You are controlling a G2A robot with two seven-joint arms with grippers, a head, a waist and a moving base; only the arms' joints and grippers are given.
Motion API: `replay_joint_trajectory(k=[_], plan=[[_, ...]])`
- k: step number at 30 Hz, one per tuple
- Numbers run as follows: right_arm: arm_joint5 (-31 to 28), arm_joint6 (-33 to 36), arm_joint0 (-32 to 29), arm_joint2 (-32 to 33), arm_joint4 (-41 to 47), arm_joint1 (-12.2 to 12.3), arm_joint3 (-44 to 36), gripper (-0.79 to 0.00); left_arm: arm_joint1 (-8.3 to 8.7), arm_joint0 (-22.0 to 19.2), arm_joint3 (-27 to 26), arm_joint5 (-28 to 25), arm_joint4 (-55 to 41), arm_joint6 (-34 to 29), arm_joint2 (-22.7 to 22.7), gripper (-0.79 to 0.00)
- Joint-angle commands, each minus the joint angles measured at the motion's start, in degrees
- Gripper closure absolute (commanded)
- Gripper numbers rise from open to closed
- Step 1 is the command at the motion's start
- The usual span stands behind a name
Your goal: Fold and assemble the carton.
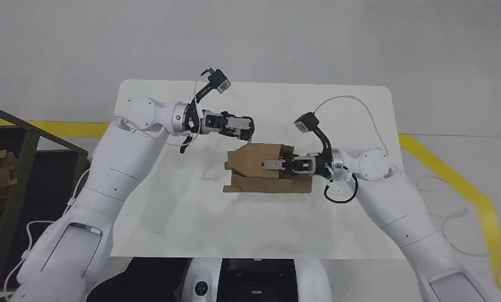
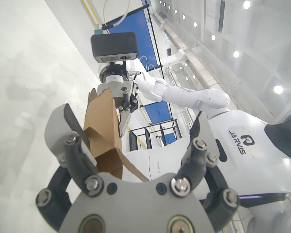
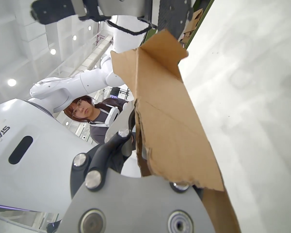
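The carton (image 1: 262,178) is held half-erected in the air above the middle of the table (image 1: 235,224), with several flaps raised. The right hand (image 1: 283,166) is judged to be clamped on one upright wall from the right side. In its wrist view one finger (image 3: 121,124) is pressed against the cardboard edge, while the other is hidden behind the panel. The left hand (image 1: 239,127) is held just beyond the carton's far left corner, apart from it, with its fingers (image 2: 70,127) spread wide. The step in hand appears to be the folding of a loose flap while the wall is braced. It would be done well if the right grip were kept firm and steady. The left hand should be brought against the flap along its crease and pushed inward squarely, not at a corner, where the board could buckle. Bare table is seen on all sides of the carton, most of it towards the robot and to the left. The table's edges are well apart from the work.
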Motion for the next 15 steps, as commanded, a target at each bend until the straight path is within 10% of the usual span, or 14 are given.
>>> replay_joint_trajectory(k=[1,15], plan=[[-0.2,-0.7,-0.5,1.4,0.2,0.3,0.0,0.000,0.09,0.5,-0.4,0.3,-0.3,3.3,-1.0,-0.785],[2.4,-8.7,-2.9,3.8,-2.1,0.5,-3.1,0.000,0.37,3.1,-5.9,1.9,0.9,4.1,-1.5,-0.785]])
